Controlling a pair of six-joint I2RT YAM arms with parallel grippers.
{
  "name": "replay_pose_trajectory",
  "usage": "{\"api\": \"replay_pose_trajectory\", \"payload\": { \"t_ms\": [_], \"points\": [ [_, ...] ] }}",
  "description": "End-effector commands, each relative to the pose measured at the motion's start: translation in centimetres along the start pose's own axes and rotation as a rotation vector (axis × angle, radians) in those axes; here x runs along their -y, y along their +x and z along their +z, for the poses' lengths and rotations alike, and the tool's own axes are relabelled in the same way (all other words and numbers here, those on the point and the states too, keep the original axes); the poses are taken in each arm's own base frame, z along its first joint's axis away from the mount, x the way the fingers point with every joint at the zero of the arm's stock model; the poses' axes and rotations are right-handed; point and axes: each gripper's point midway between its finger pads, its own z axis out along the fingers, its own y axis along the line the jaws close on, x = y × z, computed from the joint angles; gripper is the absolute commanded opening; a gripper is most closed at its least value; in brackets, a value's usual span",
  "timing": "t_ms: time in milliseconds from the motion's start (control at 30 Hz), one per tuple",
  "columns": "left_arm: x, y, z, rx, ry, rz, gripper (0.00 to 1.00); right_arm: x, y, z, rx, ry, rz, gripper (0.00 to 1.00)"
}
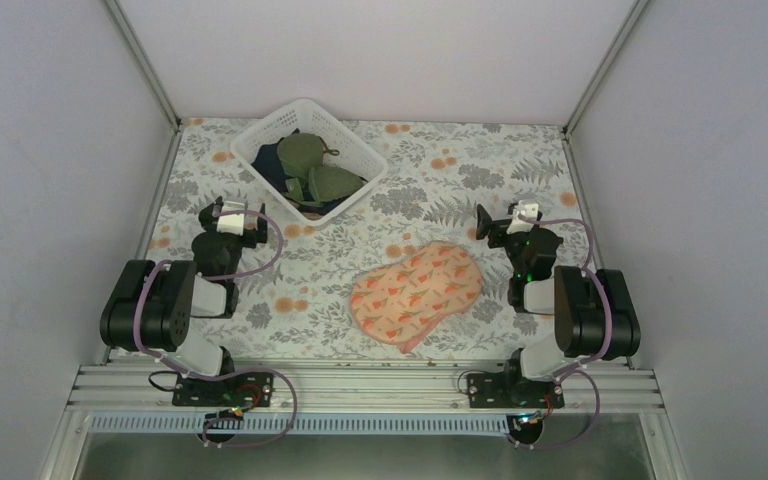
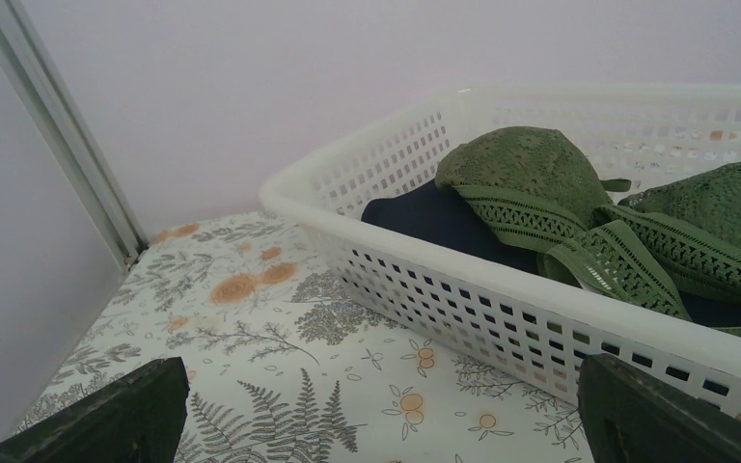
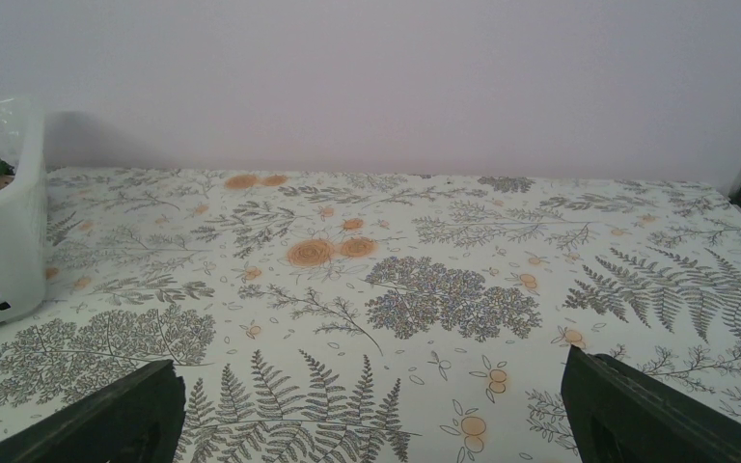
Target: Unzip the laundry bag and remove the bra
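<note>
The laundry bag [image 1: 415,293] is laid flat on the counter [image 1: 440,170], in the near half, between the two arms and right of the midline. Its long axis runs on a diagonal, from a near end towards the left to a far end towards the right. It appears closed. The zipper edge cannot be made out from above, so the slider's place cannot be told. No bra is seen on the bag, and whether one is shut inside cannot be told.

The far end of the bag is found near the right gripper [image 1: 505,215], which is held just beyond it and to its right, pointed at the far wall. The bag is therefore placed behind and to the left of that gripper, towards the arm bases, and it is absent from the right wrist view, where patterned counter and a corner of the white basket are shown. The left gripper [image 1: 232,208] is set well apart from the bag, across the counter. It is faced towards the white basket [image 1: 260,140], in which olive-green bras [image 1: 305,155] are seen. The right arm is judged the nearer for a first reach, which would have to be brought back and inward.

Both grippers are held with their jaws wide apart and nothing between them. In each wrist view the dark fingers [image 2: 116,420] are pushed out to the bottom corners, with bare counter between.
</note>
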Motion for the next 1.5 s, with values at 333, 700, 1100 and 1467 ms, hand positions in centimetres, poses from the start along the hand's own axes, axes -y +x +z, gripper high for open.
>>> {"api": "replay_pose_trajectory", "payload": {
  "t_ms": [333,700,1100,1467],
  "points": [
    [0.1,-0.7,-0.1,0.038,0.010,-0.006,1.00,2.5,-8.2,1.0,-0.065,0.149,0.267,1.00],
    [0.1,-0.9,-0.2,0.050,0.008,-0.002,1.00,-1.1,1.1,-3.1,-0.640,0.131,0.536,1.00],
    [0.6,-6.0,-6.1,0.269,0.026,0.035,1.00,-6.1,7.3,-8.3,-0.890,0.018,0.671,1.00],
    [0.2,-15.1,-2.4,0.108,0.114,0.031,1.00,-9.4,11.4,-10.0,-1.027,-0.069,0.697,1.00]
  ]
}}
